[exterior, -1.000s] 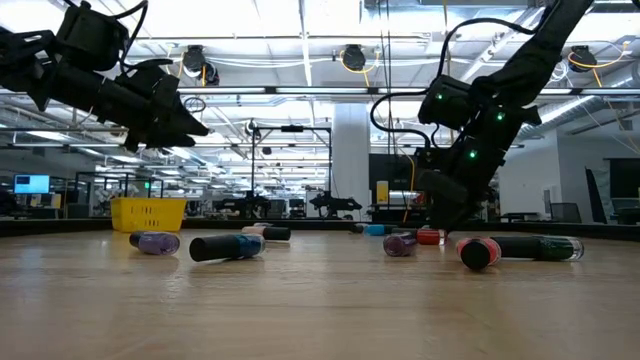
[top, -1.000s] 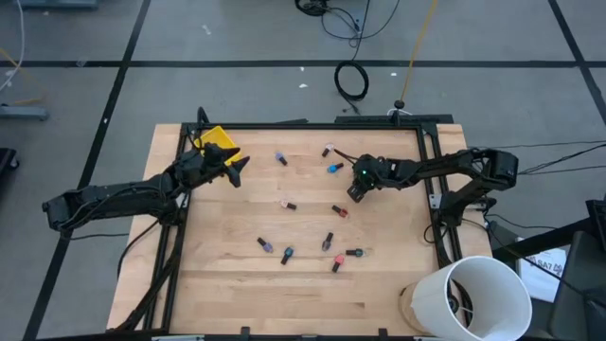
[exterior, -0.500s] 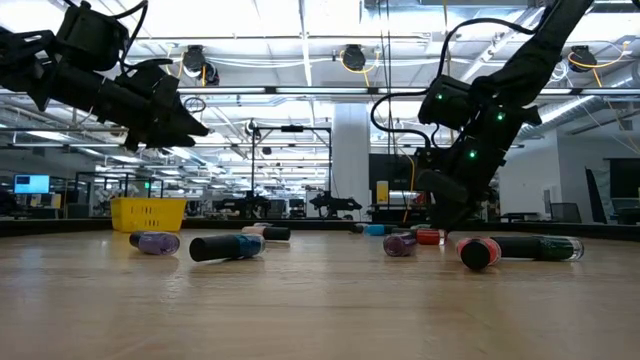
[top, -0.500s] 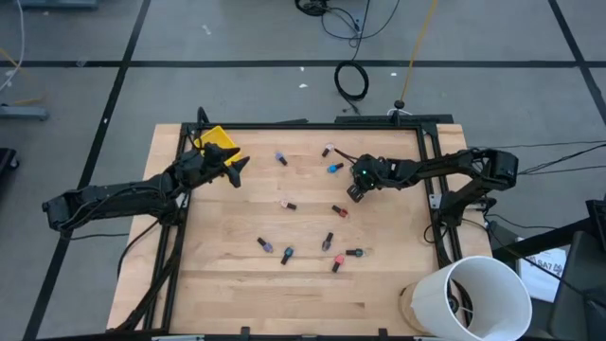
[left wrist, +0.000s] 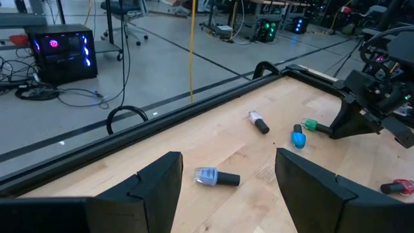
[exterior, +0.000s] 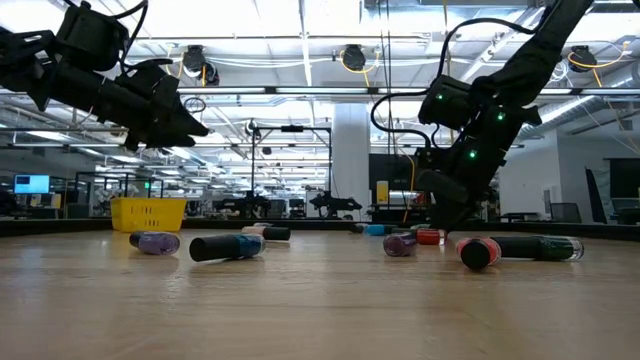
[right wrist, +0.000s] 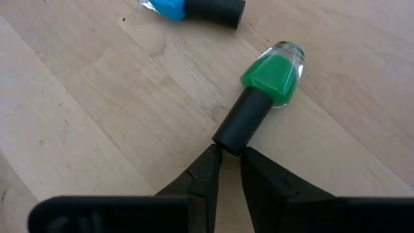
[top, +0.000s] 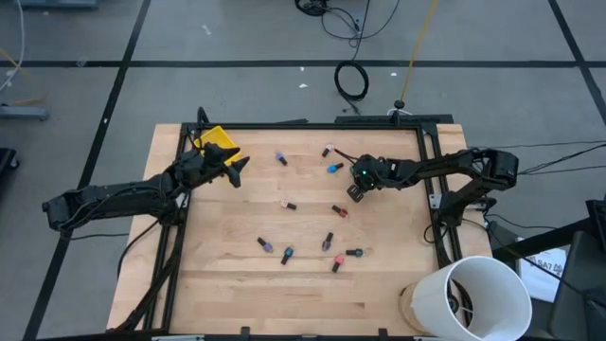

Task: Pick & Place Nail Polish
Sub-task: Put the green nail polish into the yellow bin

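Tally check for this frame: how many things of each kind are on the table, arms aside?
Green bottle, at the right gripper: 1
Other bottles, lying loose: 10
Bin: 1
Total: 12

Table (top: 379, 284): pale wood, visible grain, framed in black. Both arms black; green lights are shown on the right arm.

Green bottle (right wrist: 273, 71), black cap, is seen just ahead of the right gripper's (right wrist: 225, 169) dark fingers. Blue bottle (right wrist: 165, 8), black cap, is seen beside it.

Lavender bottle (left wrist: 207, 175), black cap, is seen past the left gripper (left wrist: 226, 188). Red bottle (top: 338, 210) and pink bottle (top: 328, 243) are seen mid-table.

Bin (top: 217, 139): yellow. Bucket (top: 476, 298): white. Floor: grey, crossed by black lines.
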